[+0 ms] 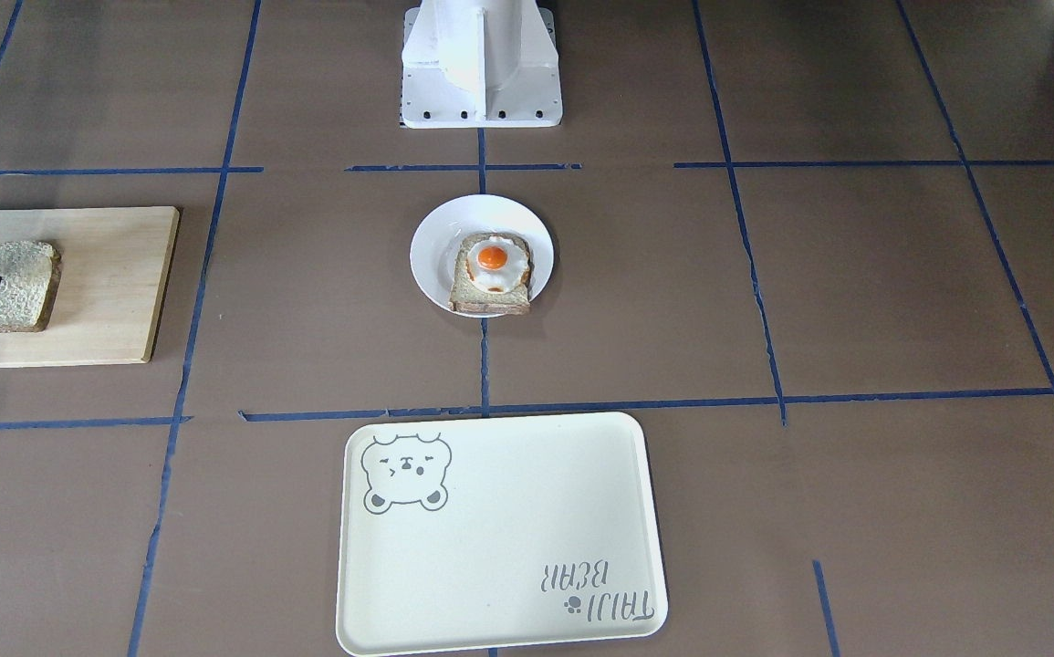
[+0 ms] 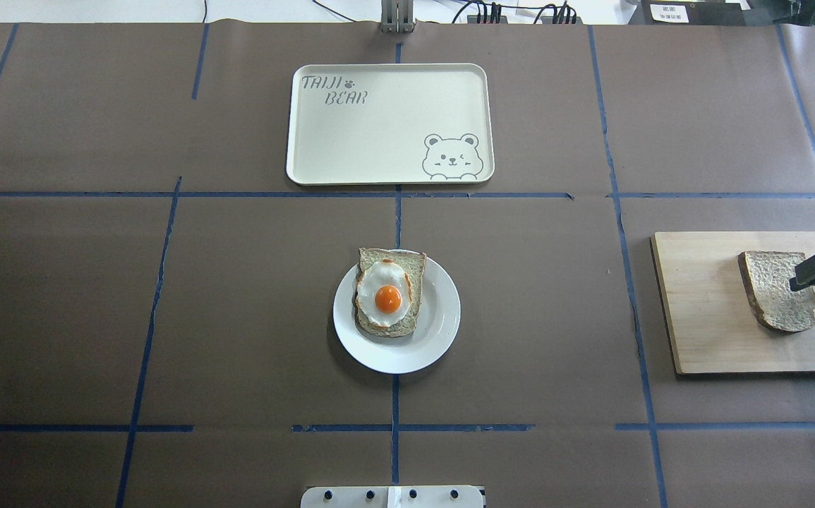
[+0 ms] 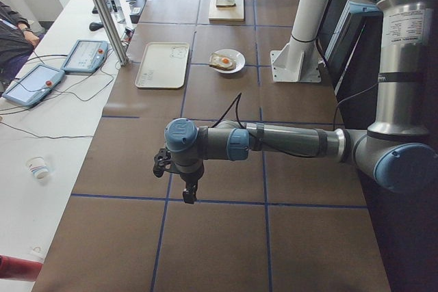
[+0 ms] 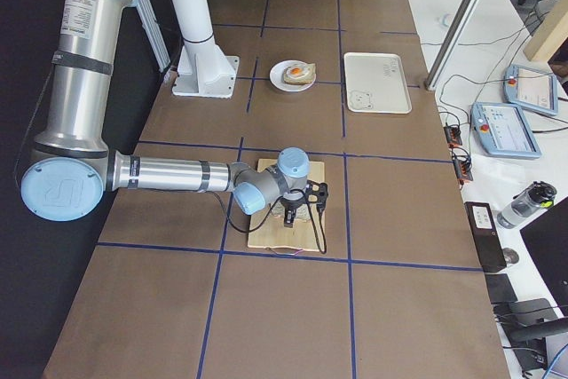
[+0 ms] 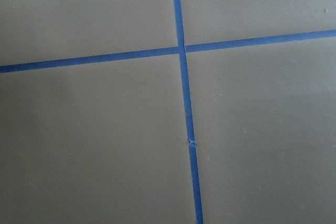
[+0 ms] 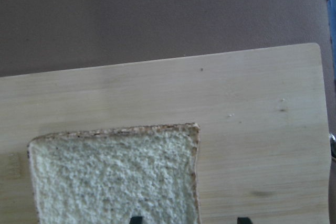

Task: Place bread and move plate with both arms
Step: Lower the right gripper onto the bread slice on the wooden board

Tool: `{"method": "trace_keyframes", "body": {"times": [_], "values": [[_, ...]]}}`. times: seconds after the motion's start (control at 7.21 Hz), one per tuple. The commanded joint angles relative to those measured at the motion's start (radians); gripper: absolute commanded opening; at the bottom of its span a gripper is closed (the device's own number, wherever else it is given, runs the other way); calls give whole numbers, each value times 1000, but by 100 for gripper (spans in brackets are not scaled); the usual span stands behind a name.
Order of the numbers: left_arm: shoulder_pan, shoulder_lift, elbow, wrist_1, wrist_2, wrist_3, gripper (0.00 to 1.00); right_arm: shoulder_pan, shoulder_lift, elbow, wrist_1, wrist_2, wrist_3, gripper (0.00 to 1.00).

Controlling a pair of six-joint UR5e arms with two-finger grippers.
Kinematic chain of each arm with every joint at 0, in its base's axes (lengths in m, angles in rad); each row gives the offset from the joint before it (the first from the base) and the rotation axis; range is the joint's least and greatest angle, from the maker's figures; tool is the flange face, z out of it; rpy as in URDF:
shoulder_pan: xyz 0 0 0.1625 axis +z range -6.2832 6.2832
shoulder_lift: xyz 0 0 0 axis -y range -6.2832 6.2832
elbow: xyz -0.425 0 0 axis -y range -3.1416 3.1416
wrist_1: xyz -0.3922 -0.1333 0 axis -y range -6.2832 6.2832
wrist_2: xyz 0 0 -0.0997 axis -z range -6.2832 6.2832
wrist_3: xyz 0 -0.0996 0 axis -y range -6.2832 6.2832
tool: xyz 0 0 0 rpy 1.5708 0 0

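Straddling bread [image 6: 113,174] edge, right gripper [image 6: 189,220], fingers spread

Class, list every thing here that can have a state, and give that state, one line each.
bread, lying flat on the wooden board, not lifted.
plate, on the table, holding the egg-topped slice.
tray, empty.
right gripper, open, fingers astride the bread's edge.
left gripper, over bare table; open.

The right gripper [image 2: 811,274] is cut off at the overhead view's edge; the left gripper is open.
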Motion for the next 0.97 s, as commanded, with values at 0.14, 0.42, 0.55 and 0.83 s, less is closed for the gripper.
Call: {"method": "trace_keyframes", "body": {"times": [0.14, 0.42, 0.55, 0.83], "values": [[-1, 0, 0, 0, -2, 1, 100, -3, 0, -17, 0, 0, 2, 61], [1, 0, 1, 0, -2, 2, 100, -4, 1, -22, -3, 10, -1, 60], [1, 0, 1, 0, -2, 2, 100, -4, 0, -22, -3, 10, 0, 53], [1, 0, 3, 0, -2, 2, 100, -4, 0, -22, -3, 10, 2, 27]]}}
